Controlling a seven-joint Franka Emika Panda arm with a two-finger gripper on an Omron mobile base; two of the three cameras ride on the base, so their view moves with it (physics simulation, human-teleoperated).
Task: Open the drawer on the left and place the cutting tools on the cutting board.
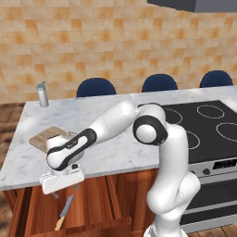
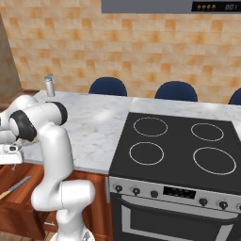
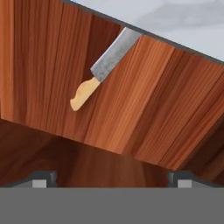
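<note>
In the left base view the drawer (image 1: pixel 41 217) stood pulled out at the lower left of the frame, under the front edge of the marble desk (image 1: pixel 106 152). On its reddish-brown floor lay the knife (image 1: pixel 65 212), with the grey blade pointing up and the tan handle toward the bottom edge. The pincer (image 1: pixel 65 189) hung just above the open drawer, a little higher in the frame than the knife, and its two fingers stood wide apart with nothing between them. In the hand view the dark fingertips (image 3: pixel 43 178) rose far from each other at the bottom, and the knife (image 3: pixel 105 70) lay in the upper middle of the frame, well apart from them (its blade reached up to the edge of the desk top).

The cutting board (image 1: pixel 46 137) lay at the left of the desk in the left base view, partly hidden behind the white forearm. A small thing sat at its right edge, but it was too small for me to say what it was. A grey bottle (image 1: pixel 43 95) stood upright near the far left corner of the desk. In the right base view the knife (image 2: pixel 14 187) showed at the lower left.
</note>
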